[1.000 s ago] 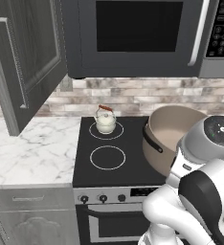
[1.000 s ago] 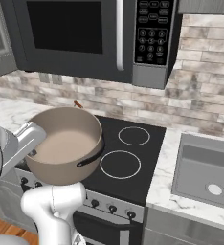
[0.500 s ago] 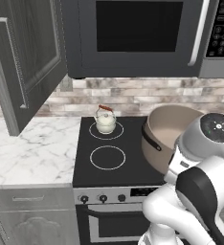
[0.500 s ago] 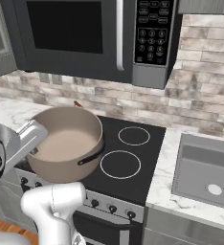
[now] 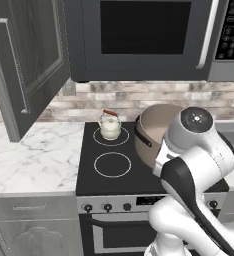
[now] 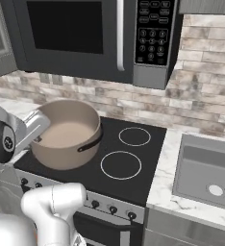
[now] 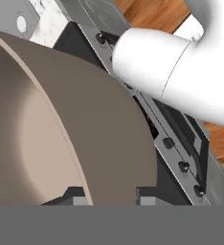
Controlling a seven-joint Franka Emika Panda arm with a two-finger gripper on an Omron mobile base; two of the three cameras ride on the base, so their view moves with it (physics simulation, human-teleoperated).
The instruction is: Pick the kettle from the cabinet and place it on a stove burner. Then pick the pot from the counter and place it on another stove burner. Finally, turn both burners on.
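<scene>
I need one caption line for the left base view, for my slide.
The kettle sits on a rear stove burner while the gripper holds the pot over the cooktop beside it.

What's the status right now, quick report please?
Pincer shut on pot rim, one finger each side of the wall. Pot over the cooktop's middle. Kettle sits on back-left burner. Nothing in the way.

the white arm folds up from the base, its elbow high and its forearm reaching forward and down. the gripper is closed on the rim of the pot, one finger inside the wall and one outside, the rim running between the two dark fingertips.
</scene>
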